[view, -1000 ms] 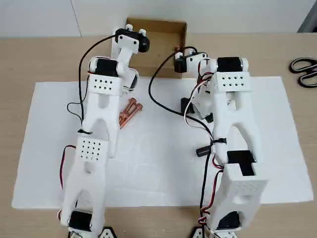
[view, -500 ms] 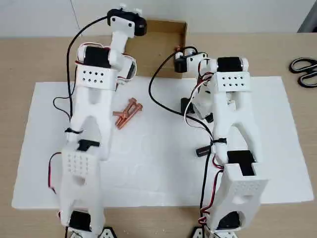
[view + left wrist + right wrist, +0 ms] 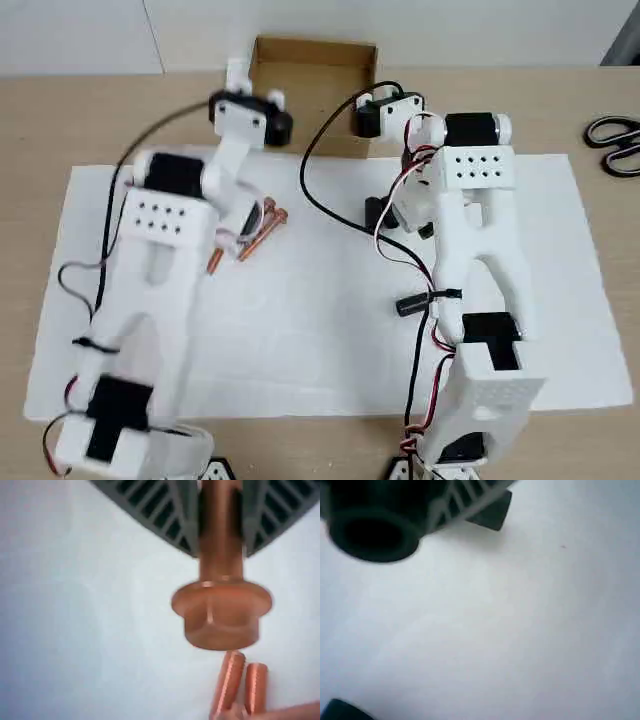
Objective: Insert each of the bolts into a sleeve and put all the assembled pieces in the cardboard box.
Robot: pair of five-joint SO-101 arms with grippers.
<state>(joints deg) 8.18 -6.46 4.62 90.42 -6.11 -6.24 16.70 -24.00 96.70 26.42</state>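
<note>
Your left arm has swung back from the box [image 3: 330, 75] to over the foam [image 3: 300, 340]. Its hand [image 3: 220, 535] is clenched on a bolt [image 3: 220, 610] by the shank, head outward, near loose bolts [image 3: 230, 680] lying on the foam. Your right hand [image 3: 427, 510] grasps a black sleeve [image 3: 372, 535] above the foam. The box sits at the surface's [image 3: 60, 110] far edge.

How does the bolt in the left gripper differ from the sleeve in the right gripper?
The bolt is copper; the sleeve is black. The bolt is a shank with a wide flanged head; the sleeve is a plain tube whose open bore shows. Shared: each is clamped over the white sheet, the bolt by the left gripper, the sleeve by the right gripper.
</note>
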